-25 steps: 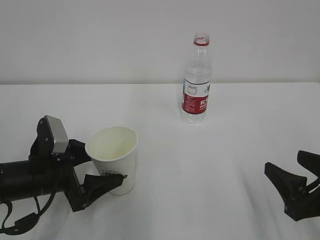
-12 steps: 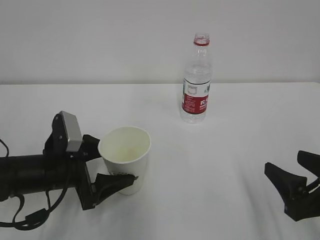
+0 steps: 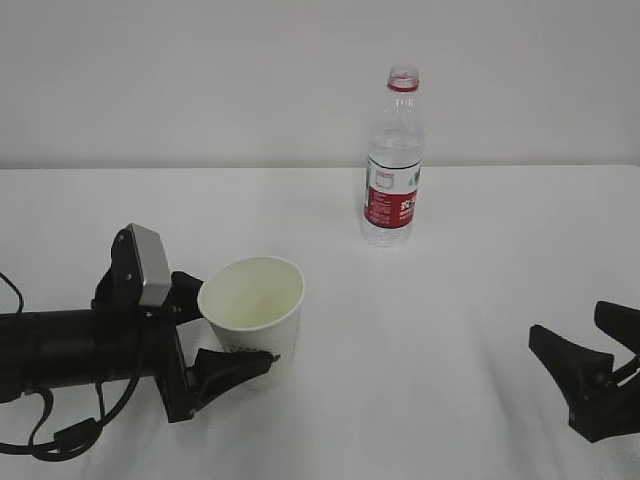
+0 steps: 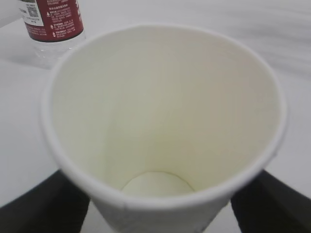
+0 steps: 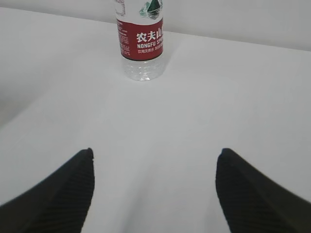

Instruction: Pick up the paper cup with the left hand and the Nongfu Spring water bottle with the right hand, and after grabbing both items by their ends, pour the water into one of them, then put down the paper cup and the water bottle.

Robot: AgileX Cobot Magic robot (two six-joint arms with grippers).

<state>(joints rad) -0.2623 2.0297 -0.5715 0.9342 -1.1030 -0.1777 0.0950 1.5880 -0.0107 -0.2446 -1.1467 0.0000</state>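
The white paper cup (image 3: 250, 320) stands upright on the table at the left, its cream inside (image 4: 160, 121) showing no liquid. My left gripper (image 3: 235, 332) lies low along the table, open, one black finger (image 4: 43, 206) on each side of the cup's lower wall with a thin gap to it. The uncapped Nongfu Spring water bottle (image 3: 392, 170) stands upright far back in the middle; its red label (image 5: 141, 43) faces the right wrist view. My right gripper (image 3: 568, 325) hovers open and empty at the right front, well short of the bottle. I cannot make out the water level.
A white cloth covers the table (image 3: 450, 300), with a plain white wall behind it. A black cable (image 3: 60, 440) loops under the left arm at the front left edge.
The left arm slid to the right and the cup shifted right with it, staying between the fingers. The right arm and the bottle have not moved.
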